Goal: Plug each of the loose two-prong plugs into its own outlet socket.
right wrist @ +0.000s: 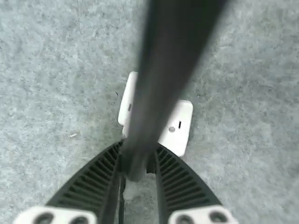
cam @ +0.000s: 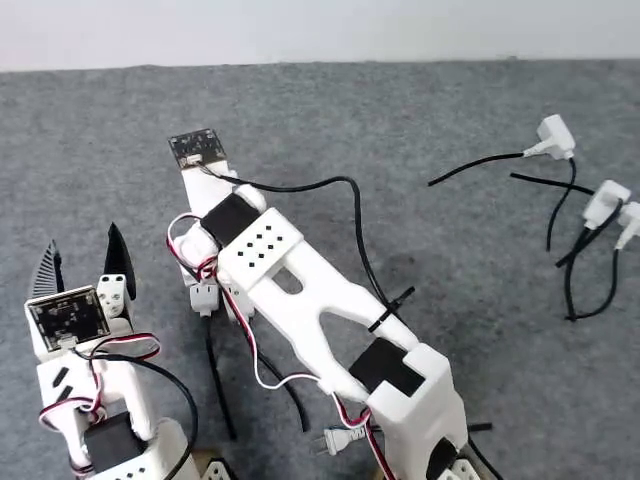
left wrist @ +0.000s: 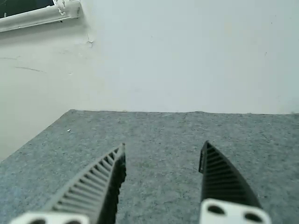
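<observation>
Up close, right tool grips cable over socket.

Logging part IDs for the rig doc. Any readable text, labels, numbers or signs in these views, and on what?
No readable text in any view.
White outlet blocks: slots and a screw, no print.
Camera boards on the wrists: markings too small to read.
White connectors on cords: no print visible.
Black cord in the right gripper: unmarked.

Lay on the grey tabletop: two white sockets, a two-prong plug, three white-ended black cords.
</observation>
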Tool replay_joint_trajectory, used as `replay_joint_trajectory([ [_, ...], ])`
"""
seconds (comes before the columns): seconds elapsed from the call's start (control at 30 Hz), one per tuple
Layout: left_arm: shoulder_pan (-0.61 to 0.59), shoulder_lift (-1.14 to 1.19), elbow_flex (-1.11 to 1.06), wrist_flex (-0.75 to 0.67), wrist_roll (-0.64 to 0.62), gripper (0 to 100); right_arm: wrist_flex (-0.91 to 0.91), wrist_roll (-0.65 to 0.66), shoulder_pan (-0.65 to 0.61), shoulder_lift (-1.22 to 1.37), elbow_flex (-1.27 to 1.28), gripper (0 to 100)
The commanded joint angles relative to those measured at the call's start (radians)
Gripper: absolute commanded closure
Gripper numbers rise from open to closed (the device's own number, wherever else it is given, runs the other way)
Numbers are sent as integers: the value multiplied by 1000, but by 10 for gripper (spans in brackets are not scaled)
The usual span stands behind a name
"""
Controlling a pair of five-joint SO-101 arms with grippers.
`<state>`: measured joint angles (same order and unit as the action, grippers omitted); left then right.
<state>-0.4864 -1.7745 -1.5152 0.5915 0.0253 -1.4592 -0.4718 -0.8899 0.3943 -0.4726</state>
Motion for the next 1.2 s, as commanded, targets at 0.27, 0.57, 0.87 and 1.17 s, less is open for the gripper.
replay_joint_trajectory([
  [0.27, -6, 6, 35, 3, -8, 757, -116, 74, 15, 12, -54, 991],
  [0.57, -3, 3, 19, -2, -5, 757, -107, 201, 67, 67, -58, 991],
  [0.87, -2, 3, 19, -2, -5, 757, -71, 331, 67, 104, -60, 991],
  [1.17, -2, 3, 12, -3, -5, 757, -36, 387, 62, 105, -60, 991],
])
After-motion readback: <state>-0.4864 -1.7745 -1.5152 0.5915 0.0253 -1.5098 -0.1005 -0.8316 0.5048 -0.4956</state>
